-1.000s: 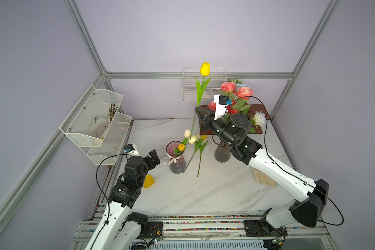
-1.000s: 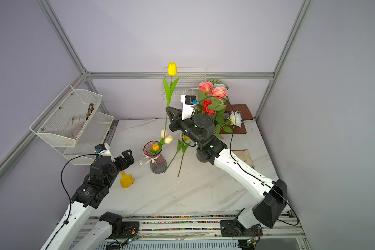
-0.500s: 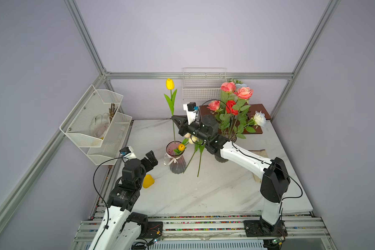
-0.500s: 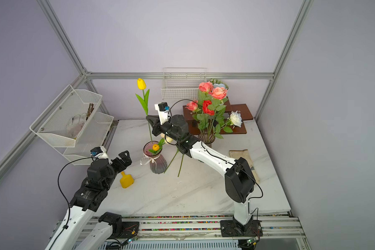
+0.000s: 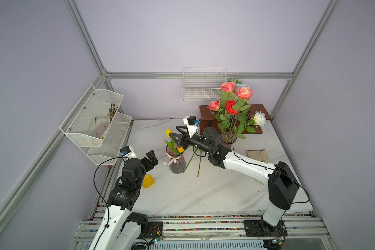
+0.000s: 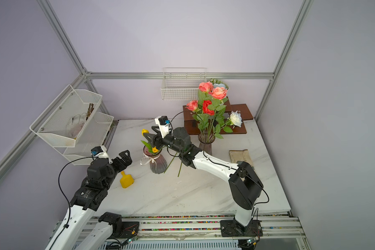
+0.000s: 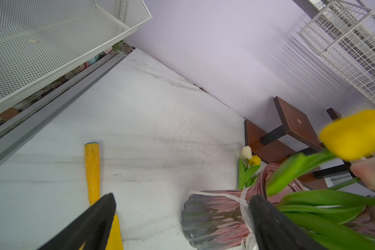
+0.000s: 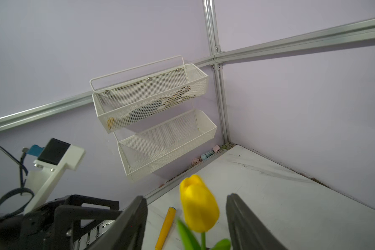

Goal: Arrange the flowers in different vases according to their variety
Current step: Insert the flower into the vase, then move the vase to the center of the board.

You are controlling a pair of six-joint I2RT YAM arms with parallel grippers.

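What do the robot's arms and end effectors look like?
The left arm and the right arm have white link shells and black joint housings. The left end effector and the right end effector each have two black tapering fingers. On each wrist sits a white bracket with a black camera and a blue plug. Thin black cables loop along both arms.

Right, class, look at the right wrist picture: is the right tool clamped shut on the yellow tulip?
No, the right tool stands open, with clear gaps on either side of the yellow tulip.
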